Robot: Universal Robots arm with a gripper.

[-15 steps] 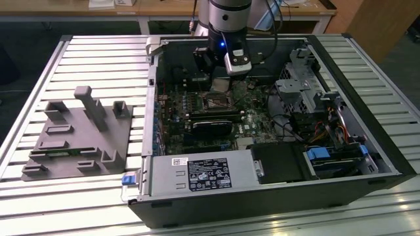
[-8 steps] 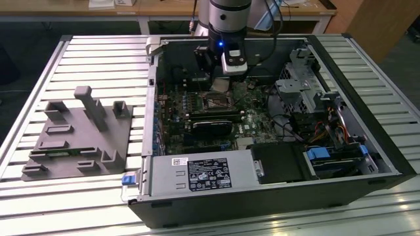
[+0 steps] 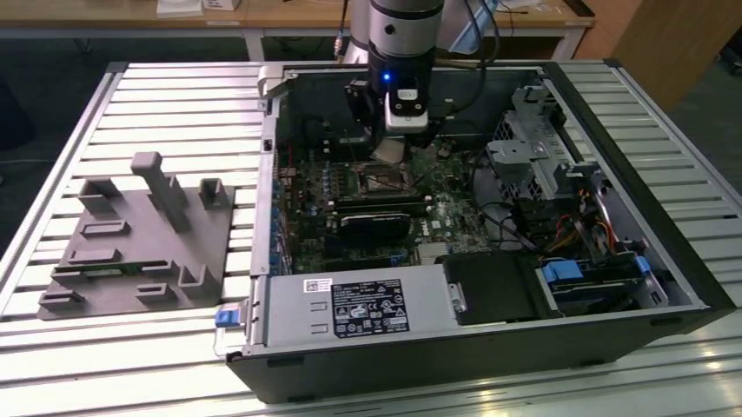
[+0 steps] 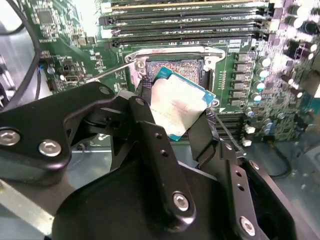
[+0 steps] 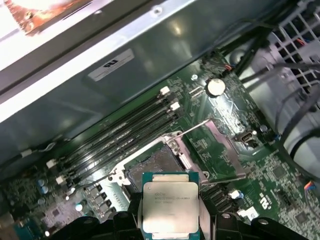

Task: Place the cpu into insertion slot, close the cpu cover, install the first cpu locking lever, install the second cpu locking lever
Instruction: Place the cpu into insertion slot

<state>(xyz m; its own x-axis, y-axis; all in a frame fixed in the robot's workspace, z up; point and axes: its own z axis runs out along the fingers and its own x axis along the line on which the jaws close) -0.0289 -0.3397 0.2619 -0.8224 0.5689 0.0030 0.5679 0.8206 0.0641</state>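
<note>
The black two-fingered gripper (image 4: 177, 111) is pinching the small flat square cpu with the dull silver-grey metal top (image 4: 176, 102). One black finger (image 4: 150, 127) presses on one edge of the chip and the other finger presses on the edge across from it. The fingers are apart only as wide as the chip. The silver top faces up, and a thin blue-green rim shows around it.

In the first wrist view the cpu (image 5: 170, 207) sits between the two dark fingers of the gripper (image 5: 170, 212). It hangs just over the near edge of the small square insertion slot with the dark middle and silvery metal rim (image 5: 150, 172). The chip is not down in the slot. The dark middle of the slot is bare.

The thin square silvery metal cpu cover (image 5: 222, 146) is swung open. It stands just beside the slot on the green board (image 5: 272, 175). Long black strips (image 5: 125, 131) lie on the other side of the slot.

In the exterior view the gripper (image 3: 395, 149) reaches down into the big open black computer box (image 3: 464, 369). The slot (image 3: 383, 181) is right under it. The box lies on a silver slatted metal table (image 3: 174, 104). A grey plastic block with pegs (image 3: 139, 252) sits on the table well away, to the exterior view's left.
</note>
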